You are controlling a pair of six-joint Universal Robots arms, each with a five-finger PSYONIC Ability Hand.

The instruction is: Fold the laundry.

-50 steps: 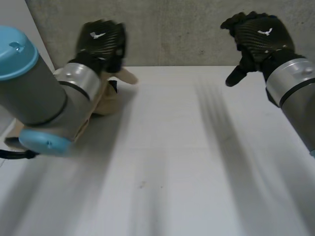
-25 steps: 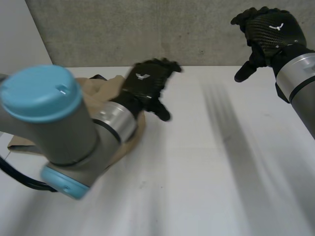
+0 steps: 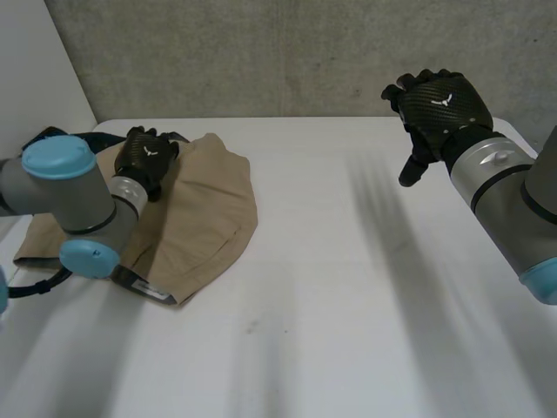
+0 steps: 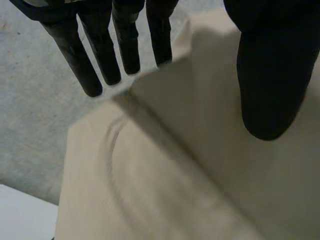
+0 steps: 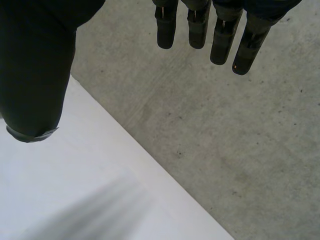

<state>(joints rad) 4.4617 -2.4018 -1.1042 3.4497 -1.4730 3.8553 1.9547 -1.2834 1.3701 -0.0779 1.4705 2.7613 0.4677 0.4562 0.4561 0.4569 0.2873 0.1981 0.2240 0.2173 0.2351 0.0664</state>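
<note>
Left wrist view: left hand (image 4: 270, 75) is open, fingers (image 4: 104, 50) straight, thumb wide of them, nothing pinched. Cloth (image 4: 175, 165) sits right under the palm; fingertips are at its far edge, wall (image 4: 30, 75) beyond. (A)

Touching it? (B)

Can't tell contact. Head view puts the left hand (image 3: 146, 158) over the far part of the cloth (image 3: 204, 209), at the left side of the table (image 3: 348, 305). (A)

Right hand? (B)

Right hand (image 3: 435, 109) is up over the far right, well apart from the cloth. Right wrist view: fingers (image 5: 197, 25) straight, thumb spread, empty. Bare table (image 5: 75, 190) and wall (image 5: 225, 150) below it. (A)

Which way does the cloth run? (B)

Tan, lying roughly flat, no fold in it that I can see. Left arm (image 3: 61, 200) covers part of it, so the long axis is a guess: I read it as running across the table, left edge toward the middle. Rounded edge faces the middle, toward the right hand. Label (image 3: 148, 292) is at the near edge. (A)

Call? (B)

Left is the nearer hand by far. From its fingertips the cloth lies back toward the robot and out toward the middle. My guess is it needs a grip on an edge first. Right has to cross the table to help. (A)
</note>
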